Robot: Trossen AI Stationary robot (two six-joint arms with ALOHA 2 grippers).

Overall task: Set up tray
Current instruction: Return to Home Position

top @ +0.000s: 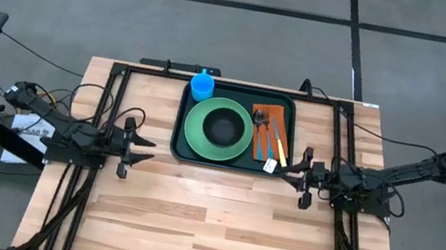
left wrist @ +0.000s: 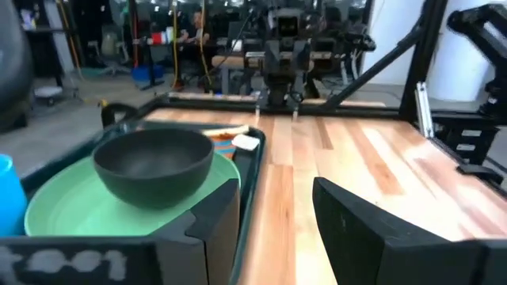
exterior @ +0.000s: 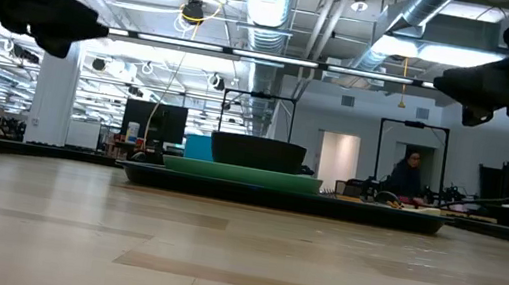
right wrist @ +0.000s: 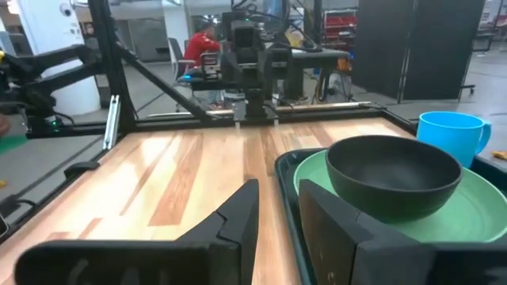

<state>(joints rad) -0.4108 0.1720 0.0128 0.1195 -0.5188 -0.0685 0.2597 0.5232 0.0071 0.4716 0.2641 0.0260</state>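
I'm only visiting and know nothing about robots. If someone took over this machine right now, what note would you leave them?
Left gripper: jaws open, empty, over the table to the left of the tray.
Right gripper: jaws open, empty, to the right of the tray.
On the tray: green plate carrying a dark bowl, blue cup beside the plate, brown napkin with the cutlery lying on it.
Done: the tray looks fully set.
Left: probably only parking both arms; nothing seems to need picking up.
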